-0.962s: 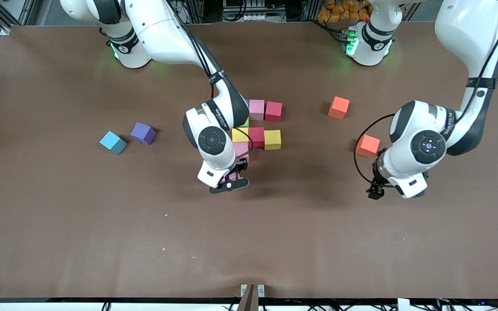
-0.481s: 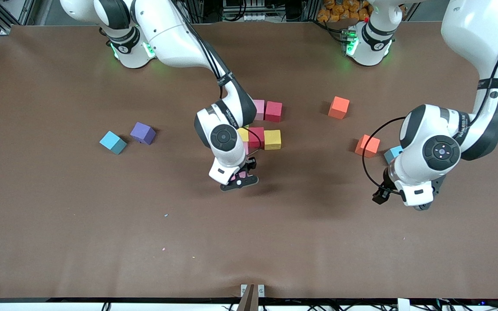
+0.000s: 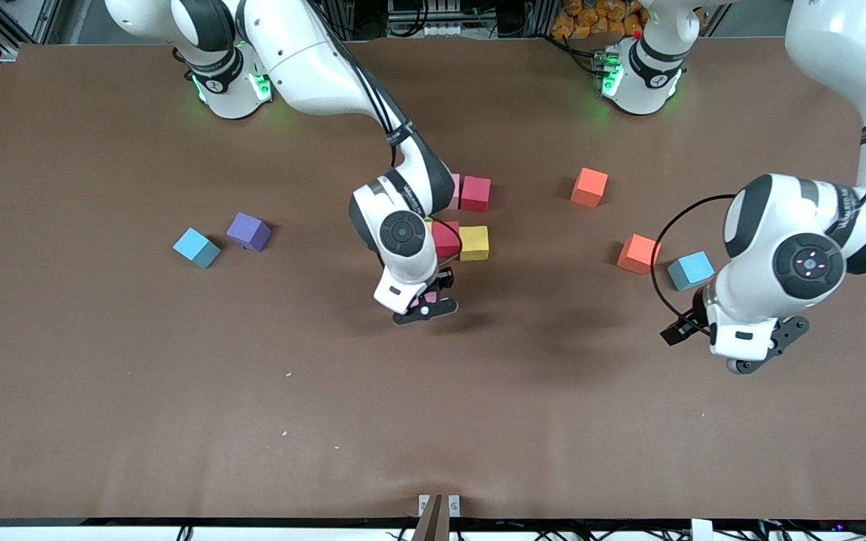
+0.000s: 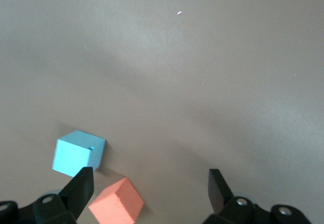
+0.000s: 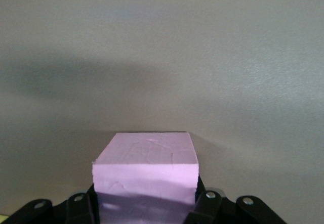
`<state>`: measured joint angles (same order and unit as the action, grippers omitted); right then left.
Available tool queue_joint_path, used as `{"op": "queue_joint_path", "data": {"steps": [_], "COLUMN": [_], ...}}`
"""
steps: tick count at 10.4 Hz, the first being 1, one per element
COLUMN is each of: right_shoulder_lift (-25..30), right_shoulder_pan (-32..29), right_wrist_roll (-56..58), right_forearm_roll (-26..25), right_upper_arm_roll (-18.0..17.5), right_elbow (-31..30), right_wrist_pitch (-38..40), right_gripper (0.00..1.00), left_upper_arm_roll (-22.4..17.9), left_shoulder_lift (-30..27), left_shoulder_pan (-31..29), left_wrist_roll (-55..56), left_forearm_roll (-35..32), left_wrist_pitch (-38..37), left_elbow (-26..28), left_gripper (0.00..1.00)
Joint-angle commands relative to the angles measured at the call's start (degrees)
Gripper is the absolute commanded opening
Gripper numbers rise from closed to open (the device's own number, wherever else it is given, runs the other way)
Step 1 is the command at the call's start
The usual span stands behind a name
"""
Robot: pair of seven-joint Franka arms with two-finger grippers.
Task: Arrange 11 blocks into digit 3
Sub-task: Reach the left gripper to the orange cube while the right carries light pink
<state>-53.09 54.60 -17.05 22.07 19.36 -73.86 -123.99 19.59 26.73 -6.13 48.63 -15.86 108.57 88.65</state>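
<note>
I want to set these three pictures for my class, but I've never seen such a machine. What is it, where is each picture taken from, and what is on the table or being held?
Two white robot arms stand at a brown table. One picture looks down from above; each of the other two comes from a camera on one arm's wrist. The right gripper is shut on a pink cube, beside a cluster of pink, red and yellow cubes. The left gripper is open, holding nothing, above a light-blue cube and an orange cube. Another orange cube, a purple cube and a second light-blue cube lie apart.
</note>
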Motion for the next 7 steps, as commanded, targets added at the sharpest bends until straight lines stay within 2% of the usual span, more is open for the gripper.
{"op": "queue_joint_path", "data": {"steps": [1,3,4,7], "right_shoulder_lift": [-0.6,-0.5,-0.5,-0.3], "right_shoulder_pan": [0.4,0.4,0.3,0.2], "right_wrist_roll": [-1.7,-1.7,-1.7,-1.8], "right_forearm_roll": [-1.3,-2.6,-2.9,-2.8], "right_upper_arm_roll": [0.3,0.4,0.4,0.6], "right_elbow": [1.3,1.3,1.3,1.3], "right_wrist_pitch": [1.8,3.0,3.1,3.1], "right_gripper": [0.15,0.15,0.15,0.15], "left_upper_arm_roll": [0.8,0.9,0.8,0.9], "left_shoulder_lift": [-3.3,-5.3,-6.9,-12.3], "left_shoulder_pan": [0.1,0.4,0.7,2.4], "left_wrist_roll": [-8.3,-20.0,-20.8,-21.3], "left_forearm_roll": [0.3,4.1,7.7,8.4], "left_wrist_pitch": [-3.9,-6.3,-6.3,-6.2], "left_elbow": [0.5,0.8,1.8,7.8], "left_gripper": [1.0,1.0,1.0,1.0]}}
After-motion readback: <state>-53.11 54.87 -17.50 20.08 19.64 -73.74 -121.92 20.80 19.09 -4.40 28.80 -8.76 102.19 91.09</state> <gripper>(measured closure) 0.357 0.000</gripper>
